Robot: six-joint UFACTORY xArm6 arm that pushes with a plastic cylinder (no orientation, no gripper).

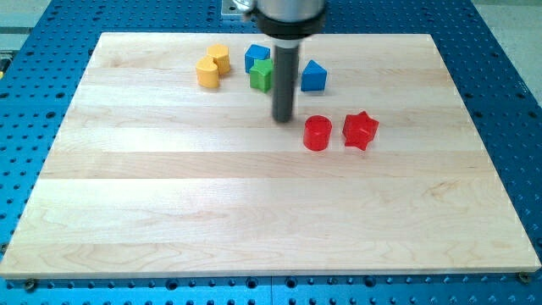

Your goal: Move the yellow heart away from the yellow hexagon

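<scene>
Two yellow blocks touch each other at the view's upper left. The lower left one looks like the yellow heart (207,73) and the upper right one like the yellow hexagon (219,57), though the shapes are small. My rod comes down from the view's top and my tip (282,119) rests on the board. The tip is well to the right of and below both yellow blocks, just below a green block (262,74), and touches none of them.
A blue block (257,57) sits just above the green one. A blue triangular block (314,76) lies right of the rod. A red cylinder (317,133) and a red star (360,130) lie right of the tip. The wooden board (254,212) sits on a blue perforated table.
</scene>
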